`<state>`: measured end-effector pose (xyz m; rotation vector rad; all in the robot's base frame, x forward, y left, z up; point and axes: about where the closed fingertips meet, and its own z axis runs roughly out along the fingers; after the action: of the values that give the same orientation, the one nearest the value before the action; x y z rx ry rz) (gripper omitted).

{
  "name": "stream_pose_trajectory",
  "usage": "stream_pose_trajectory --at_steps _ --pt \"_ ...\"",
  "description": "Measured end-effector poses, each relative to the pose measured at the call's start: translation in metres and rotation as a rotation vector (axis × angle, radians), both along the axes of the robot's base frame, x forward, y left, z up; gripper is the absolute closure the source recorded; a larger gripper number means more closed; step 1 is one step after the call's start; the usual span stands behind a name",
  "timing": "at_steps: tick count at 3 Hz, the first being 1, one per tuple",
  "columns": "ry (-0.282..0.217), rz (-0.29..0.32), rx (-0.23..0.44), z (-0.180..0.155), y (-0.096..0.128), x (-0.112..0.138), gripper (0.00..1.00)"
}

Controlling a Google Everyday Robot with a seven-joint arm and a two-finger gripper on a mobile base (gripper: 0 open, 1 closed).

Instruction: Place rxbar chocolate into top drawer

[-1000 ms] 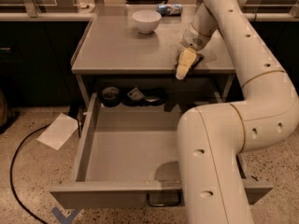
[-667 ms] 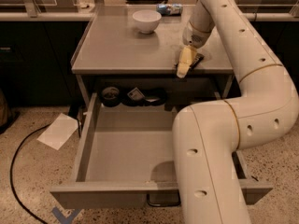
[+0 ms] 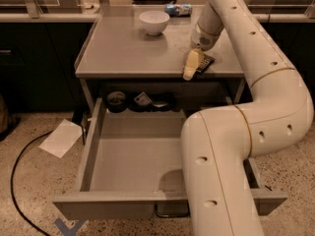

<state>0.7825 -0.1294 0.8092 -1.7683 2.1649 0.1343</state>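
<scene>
The rxbar chocolate (image 3: pixel 205 63) is a small black-wrapped bar lying on the grey table top near its front edge. My gripper (image 3: pixel 192 67) hangs down from the white arm and sits right against the bar's left side, at the table's front lip. The top drawer (image 3: pixel 133 154) is pulled wide open below the table, with a flat grey bottom. Its loop handle (image 3: pixel 172 213) shows at the front panel. My arm's elbow covers the drawer's right part.
A white bowl (image 3: pixel 154 22) stands at the back of the table (image 3: pixel 118 50), and a bluish packet (image 3: pixel 178 9) lies behind it. A black tape roll (image 3: pixel 116 100) and a shiny packet (image 3: pixel 143 99) lie at the drawer's back. A paper sheet (image 3: pixel 61 137) and a cable (image 3: pixel 19 181) lie on the floor at the left.
The gripper has shifted slightly to the left near the table's front edge, and the black bar now shows at its right side. The drawer has stayed open.
</scene>
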Motion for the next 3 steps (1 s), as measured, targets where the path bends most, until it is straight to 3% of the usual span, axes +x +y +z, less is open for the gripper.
stream_pose_trajectory --at_steps 3 --pt "-0.003 0.0 0.002 0.0054 -0.0004 -0.0022 0.88"
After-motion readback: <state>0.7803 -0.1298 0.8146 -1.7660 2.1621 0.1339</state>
